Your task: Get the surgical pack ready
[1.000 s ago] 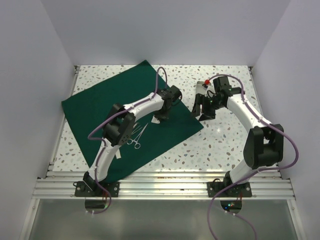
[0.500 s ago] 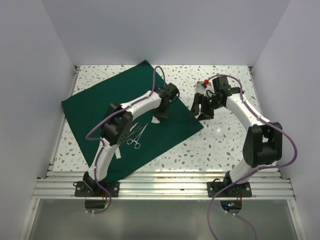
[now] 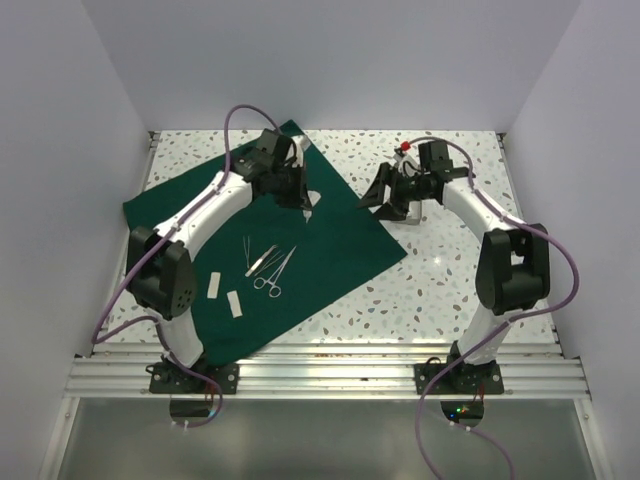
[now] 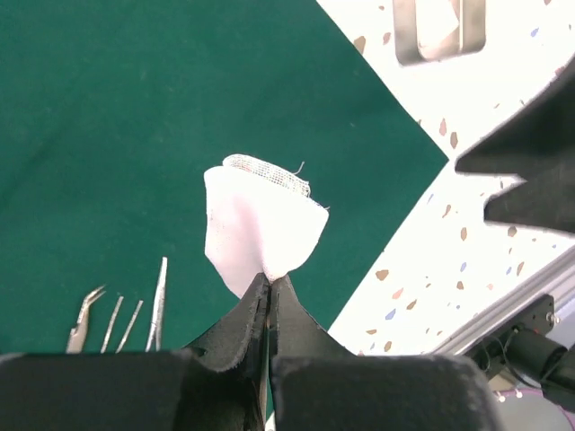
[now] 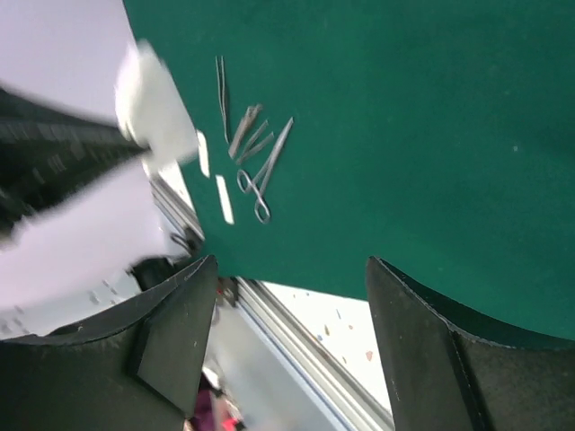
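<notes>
top external | left gripper lifted white pad off green cloth

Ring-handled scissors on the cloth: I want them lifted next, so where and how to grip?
Probably the slim shank of the scissors, between rings and tips, from straight above with jaws across it. They lie flat on the green cloth, leaving nothing to get under from the side, and other steel instruments lie close beside them.
</notes>
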Robot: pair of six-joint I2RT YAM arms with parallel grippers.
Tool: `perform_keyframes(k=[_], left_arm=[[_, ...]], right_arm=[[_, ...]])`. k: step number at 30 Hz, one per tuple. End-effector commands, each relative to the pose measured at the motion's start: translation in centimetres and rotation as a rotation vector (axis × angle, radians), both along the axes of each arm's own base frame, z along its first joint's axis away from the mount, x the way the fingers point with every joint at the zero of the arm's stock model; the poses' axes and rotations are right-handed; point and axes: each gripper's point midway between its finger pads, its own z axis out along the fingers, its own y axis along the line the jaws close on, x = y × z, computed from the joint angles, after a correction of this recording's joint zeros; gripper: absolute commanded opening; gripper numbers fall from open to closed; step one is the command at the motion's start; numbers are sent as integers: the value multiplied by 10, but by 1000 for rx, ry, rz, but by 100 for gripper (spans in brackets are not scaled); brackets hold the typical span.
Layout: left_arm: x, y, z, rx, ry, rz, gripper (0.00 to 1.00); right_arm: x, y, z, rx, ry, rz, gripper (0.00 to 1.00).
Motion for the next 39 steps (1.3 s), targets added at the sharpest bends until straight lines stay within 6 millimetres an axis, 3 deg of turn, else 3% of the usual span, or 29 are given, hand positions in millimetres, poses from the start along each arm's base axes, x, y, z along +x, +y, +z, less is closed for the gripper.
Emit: perform_keyframes(k=[1,5,7,11,26,39], left_arm=[[-9,-13,9,-58,-40,-59,0],[-11,-10,6,-32,-59,-48,0],[-11,-12,8,-27,-72,-57,0],[-12,-16,12,-1,-96,-70,0],[-27,-25,1,30,-89,-109,0],[-29,-25,-2,55,-102,-105,0]], right_arm=[[16,13,23,14,83,-109,71],[17,48,34,31,148,-182,72],[16,68,24,-4,166,-187,72],[19,88,15,-37,226,-231,71],[27,101,-3,-52,266,-298,66],[9,106,-12,-62,320,-283,52]])
